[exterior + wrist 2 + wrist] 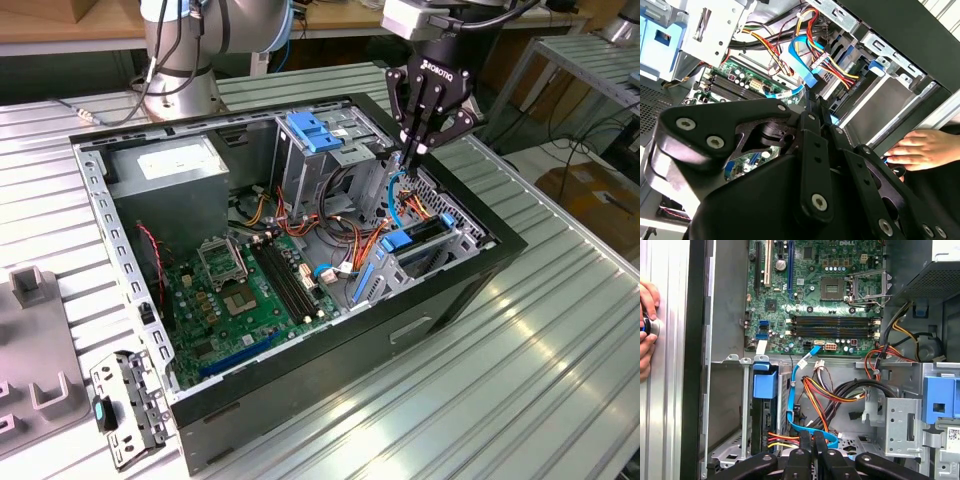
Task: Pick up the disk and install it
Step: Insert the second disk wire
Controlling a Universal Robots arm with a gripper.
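The disk (424,233) stands on edge in the lower drive cage of the open computer case (470,290), at the exterior view's right. Its blue carrier tab (765,386) caps the dark drive edge (762,425) in the first wrist view. My black gripper (412,150) hangs over the case just behind that cage. Its fingers are together on a blue flat data cable (791,405), and the gripper (812,438) meets the cable's loop between the two cages. In the second wrist view the gripper (812,100) sits right under the cable's blue end (802,55).
Orange, red and yellow power wires (840,392) crowd the gap beside the fingers. A blue bracket (315,130) tops the upper grey bay. The motherboard (250,290) lies on the case floor. A person's hand (646,330) rests outside the case wall. A grey fixture (35,370) lies at the exterior view's left.
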